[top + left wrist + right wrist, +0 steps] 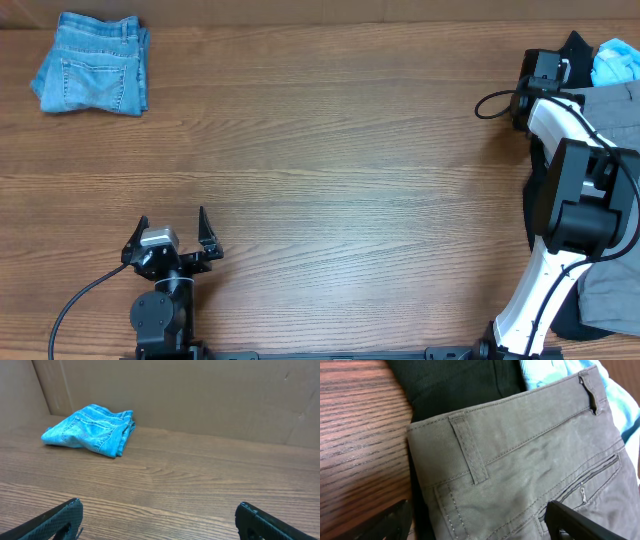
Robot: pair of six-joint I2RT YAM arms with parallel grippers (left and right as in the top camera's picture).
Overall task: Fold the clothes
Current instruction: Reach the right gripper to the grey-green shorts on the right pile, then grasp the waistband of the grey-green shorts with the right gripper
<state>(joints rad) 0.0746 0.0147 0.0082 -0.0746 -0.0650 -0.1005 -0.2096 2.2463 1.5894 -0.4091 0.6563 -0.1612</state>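
The grey shorts (pixel 530 470) fill the right wrist view, with the waistband, belt loops and a stitched back pocket showing. They lie at the table's right edge (pixel 612 108), on a black garment (pixel 455 380). My right gripper (pixel 480 527) is open, its fingers straddling the shorts' waistband corner and close above it. In the overhead view it sits at the far right (pixel 548 72). My left gripper (pixel 170 235) is open and empty near the front left, over bare wood (pixel 159 520).
Folded blue denim jeans (pixel 92 64) lie at the far left corner and also show in the left wrist view (pixel 92 429). A light blue cloth (pixel 616 62) lies past the shorts. More grey cloth (pixel 608 292) hangs at the front right. A cardboard wall (pixel 200 395) backs the table.
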